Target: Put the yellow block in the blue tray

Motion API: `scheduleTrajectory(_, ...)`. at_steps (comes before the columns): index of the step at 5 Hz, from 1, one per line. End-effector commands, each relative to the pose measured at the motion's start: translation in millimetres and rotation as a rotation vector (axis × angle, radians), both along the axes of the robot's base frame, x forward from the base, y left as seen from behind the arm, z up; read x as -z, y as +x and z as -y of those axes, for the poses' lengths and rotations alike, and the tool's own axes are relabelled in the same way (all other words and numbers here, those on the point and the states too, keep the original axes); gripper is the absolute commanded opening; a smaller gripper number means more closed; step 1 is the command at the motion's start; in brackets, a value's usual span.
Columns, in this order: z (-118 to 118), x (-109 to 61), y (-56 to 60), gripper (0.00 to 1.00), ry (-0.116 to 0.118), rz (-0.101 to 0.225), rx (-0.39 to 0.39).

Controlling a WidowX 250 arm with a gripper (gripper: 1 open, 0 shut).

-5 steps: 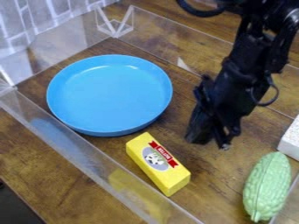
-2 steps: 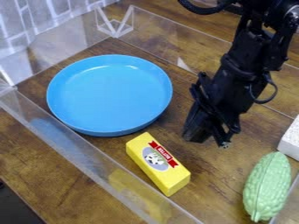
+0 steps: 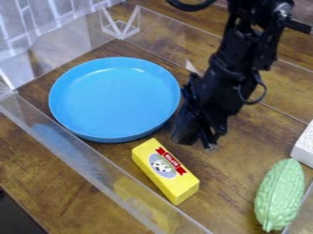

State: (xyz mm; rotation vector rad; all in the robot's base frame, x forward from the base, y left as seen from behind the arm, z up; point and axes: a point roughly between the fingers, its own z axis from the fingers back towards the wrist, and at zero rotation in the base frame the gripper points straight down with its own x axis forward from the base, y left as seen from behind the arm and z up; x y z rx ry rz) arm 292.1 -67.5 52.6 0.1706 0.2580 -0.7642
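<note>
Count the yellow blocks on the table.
1. The yellow block lies on the wood in front of the blue tray, left of the green gourd. None else visible.

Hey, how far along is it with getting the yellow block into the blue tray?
Nothing is finished yet. The yellow block lies on the wooden table just outside the blue tray, which holds nothing. In hand: the end effector is shut, holds nothing, and hangs low beside the block's far end, near the tray's rim. Left: grasping the block, lifting it and setting it in the tray.

Black arm reaches in from top, hand pointing steeply down, fingers closed together, empty.
</note>
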Motion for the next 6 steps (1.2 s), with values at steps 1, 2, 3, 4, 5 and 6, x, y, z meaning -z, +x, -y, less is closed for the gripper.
scheduleTrajectory(1,0,-29.4,5.1,0.00,-0.019,0.075,0.016)
scheduleTrajectory(2,8,-35.3,6.6,1.00,-0.030,0.062,0.040)
scheduleTrajectory(3,18,-28.4,9.1,0.00,-0.043,0.051,0.114)
scheduleTrajectory(4,28,-21.5,14.1,0.00,-0.060,0.051,0.169)
scheduleTrajectory(5,28,-16.8,14.4,1.00,-0.087,0.062,0.150)
scheduleTrajectory(6,30,-19.6,7.8,1.00,-0.112,0.073,0.127)
